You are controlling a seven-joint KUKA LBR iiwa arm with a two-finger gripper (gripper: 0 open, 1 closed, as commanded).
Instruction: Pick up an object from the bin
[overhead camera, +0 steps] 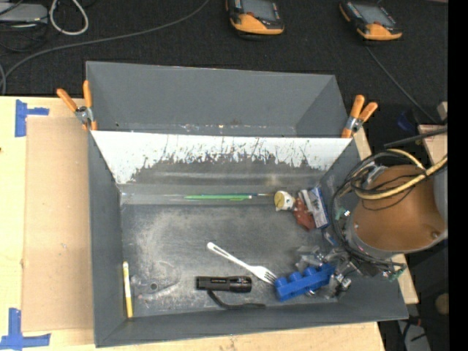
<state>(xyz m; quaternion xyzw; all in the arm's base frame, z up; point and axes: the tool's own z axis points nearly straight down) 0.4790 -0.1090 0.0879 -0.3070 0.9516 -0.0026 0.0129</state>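
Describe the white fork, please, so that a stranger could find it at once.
In the grey bin, look at the floor's near half, mid-width. A slim plastic fork lies slantwise there, tines toward the blue block, beyond the black tube. It alone there is white.

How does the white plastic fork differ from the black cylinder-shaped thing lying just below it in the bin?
The white fork is thin and pale; the black cylinder is thicker and dark. The fork lies slanted, tines toward the blue block; the cylinder lies level across the view. A dark cord trails from the cylinder, none from the fork. Both lie flat on the bin floor.
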